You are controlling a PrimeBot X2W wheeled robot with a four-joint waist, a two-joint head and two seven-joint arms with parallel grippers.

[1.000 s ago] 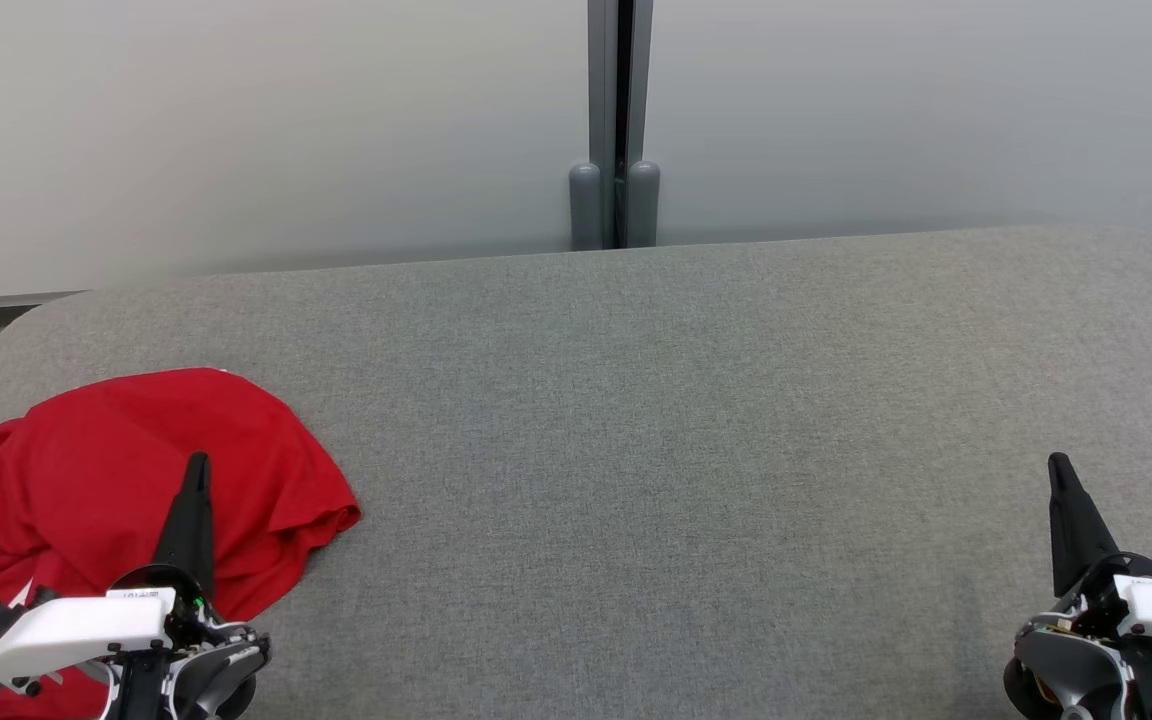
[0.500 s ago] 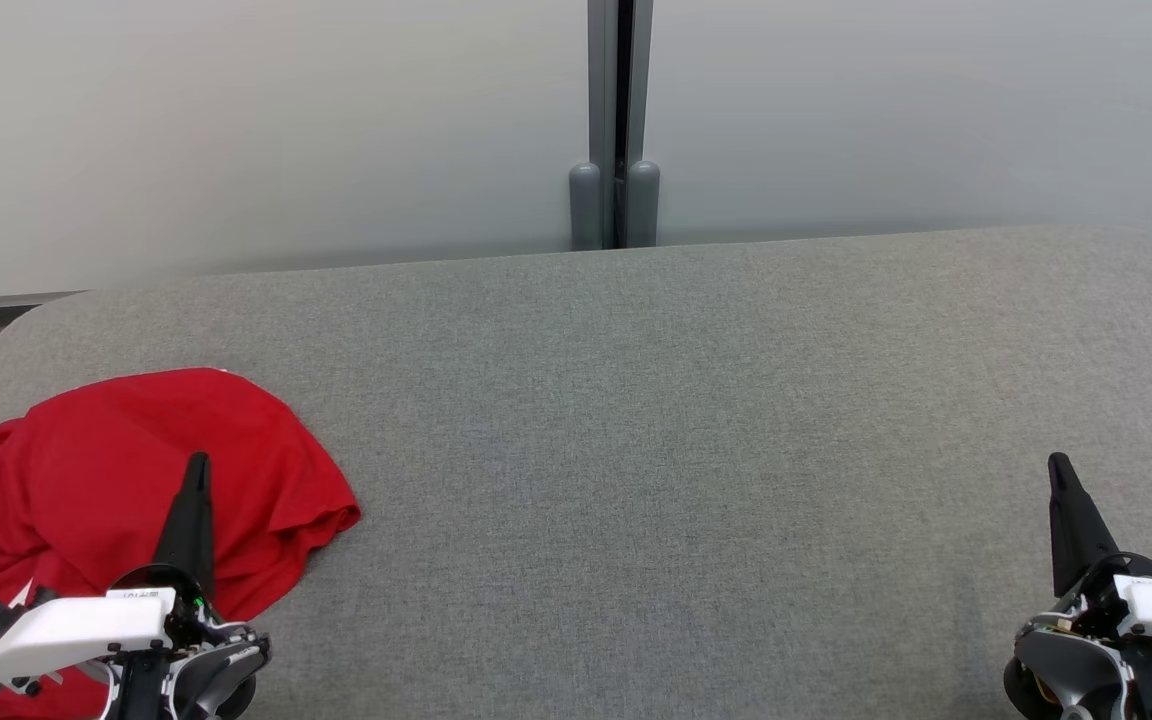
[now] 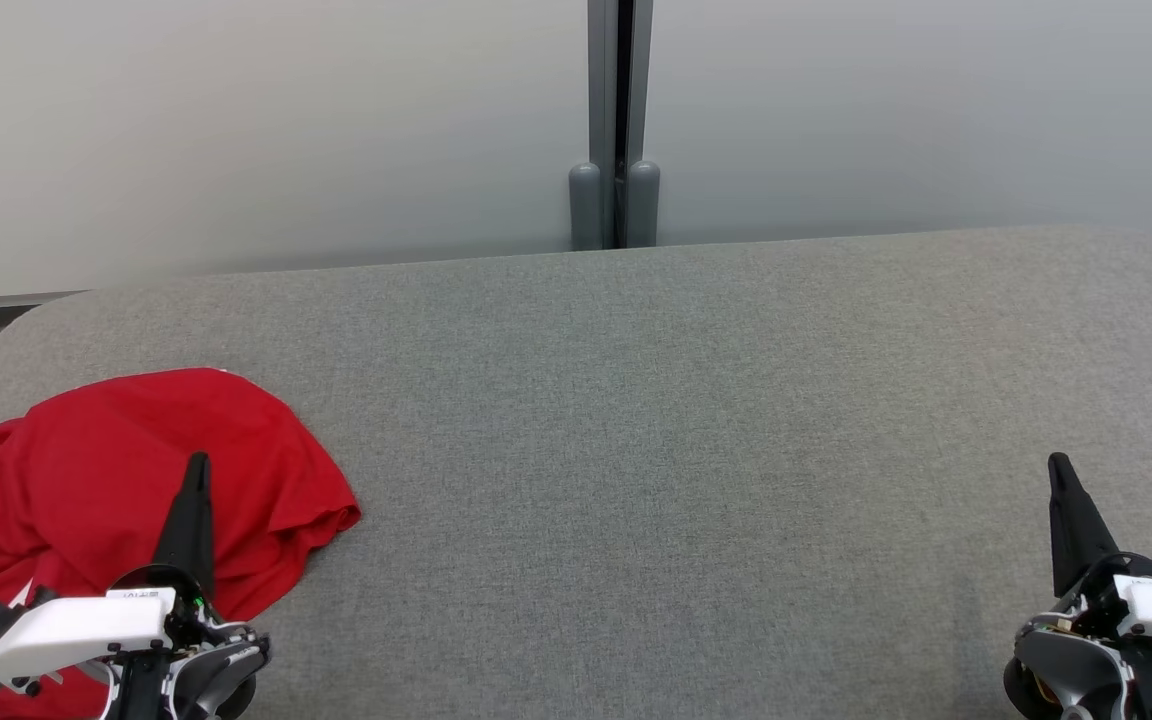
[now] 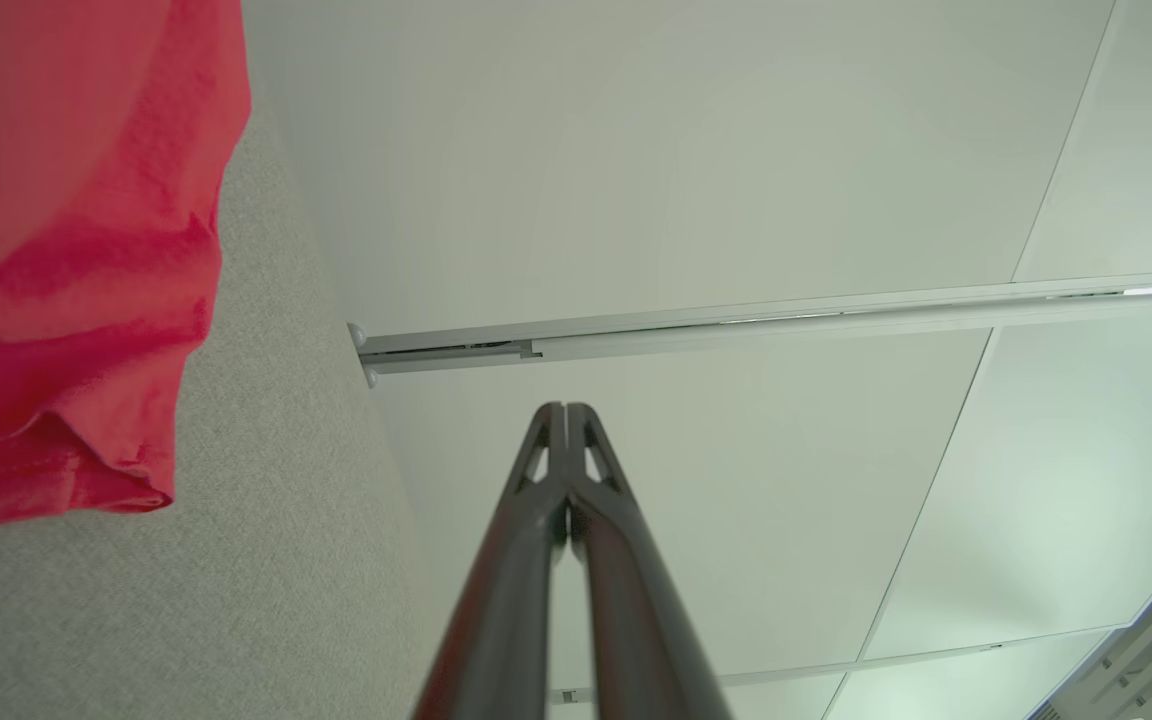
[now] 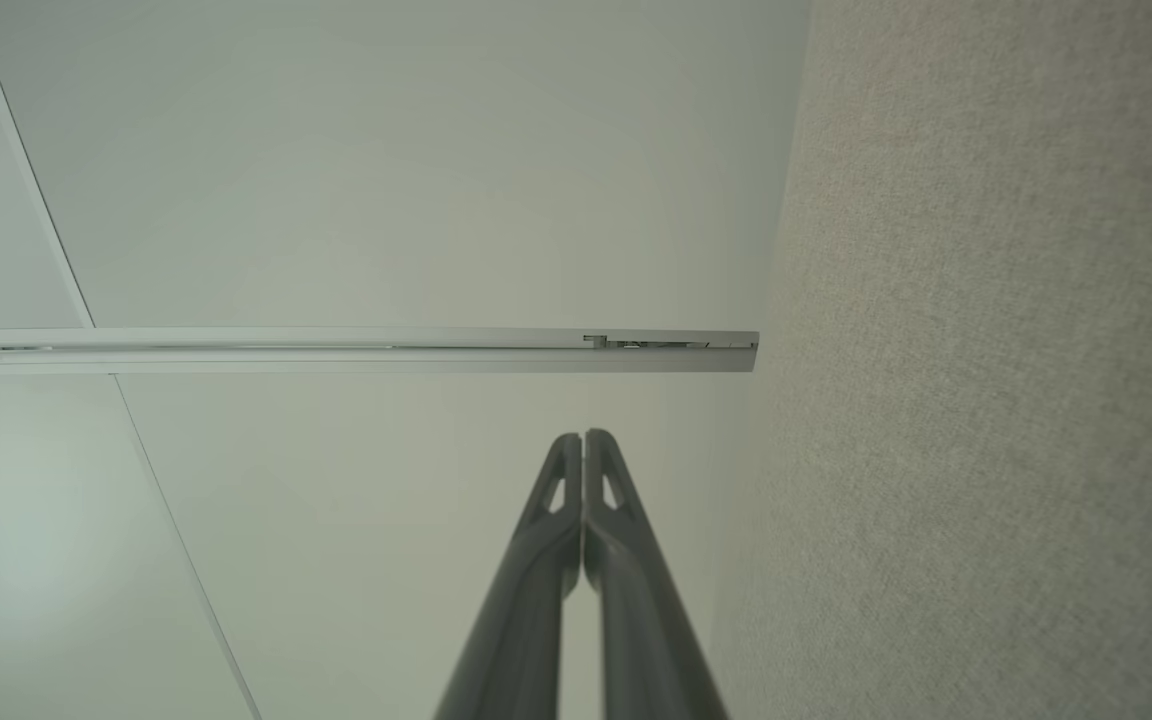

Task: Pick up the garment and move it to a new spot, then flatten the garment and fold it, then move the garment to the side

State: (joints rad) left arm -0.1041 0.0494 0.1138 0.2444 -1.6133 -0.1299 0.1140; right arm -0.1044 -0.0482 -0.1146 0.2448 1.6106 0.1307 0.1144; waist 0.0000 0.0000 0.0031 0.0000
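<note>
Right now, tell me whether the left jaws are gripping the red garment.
No, the left jaws are pressed together on nothing, and the red garment lies off to their side on the grey surface.

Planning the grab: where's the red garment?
The garment sits crumpled at the head view's lower left, on the grey surface, by the left pincer.

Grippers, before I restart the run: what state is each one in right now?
Left gripper: closed, holding nothing; the red shirt lies free on the grey cushion.
Right gripper: closed, holding nothing.
</note>
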